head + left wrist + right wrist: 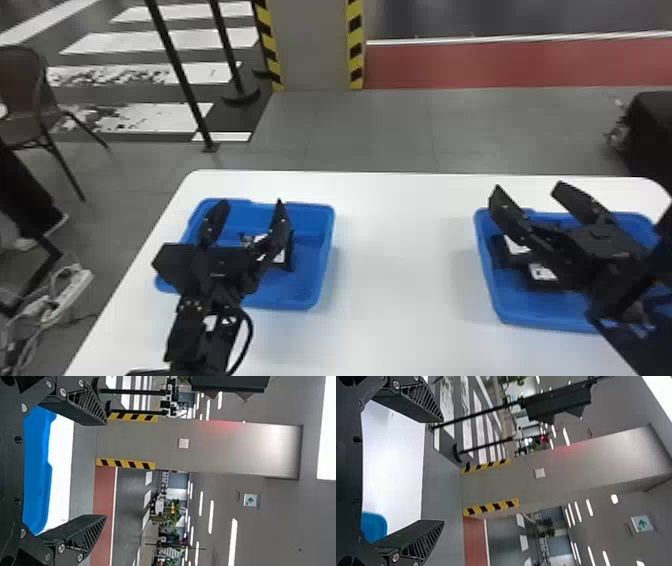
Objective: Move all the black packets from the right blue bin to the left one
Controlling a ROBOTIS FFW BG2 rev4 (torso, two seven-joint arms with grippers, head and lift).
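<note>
Above the left blue bin (312, 280), my left gripper (253, 212) stands open with nothing between its fingers. A black packet (286, 252) with a white label lies in that bin, partly behind the gripper. Over the right blue bin (520, 315) is my right gripper (530, 197), its fingers wide apart and holding nothing. Black packets (542, 282) with white labels lie in the right bin, partly covered by the right arm. In the left wrist view the left gripper (107, 471) has its fingers spread; in the right wrist view the right gripper (443, 473) does too.
Both bins stand on a white table (400, 270), with a wide stretch of tabletop between them. Beyond the table are a pillar (315, 45) with striped edges and black posts (180, 75). A chair (30, 110) and a power strip (72, 290) are at the left.
</note>
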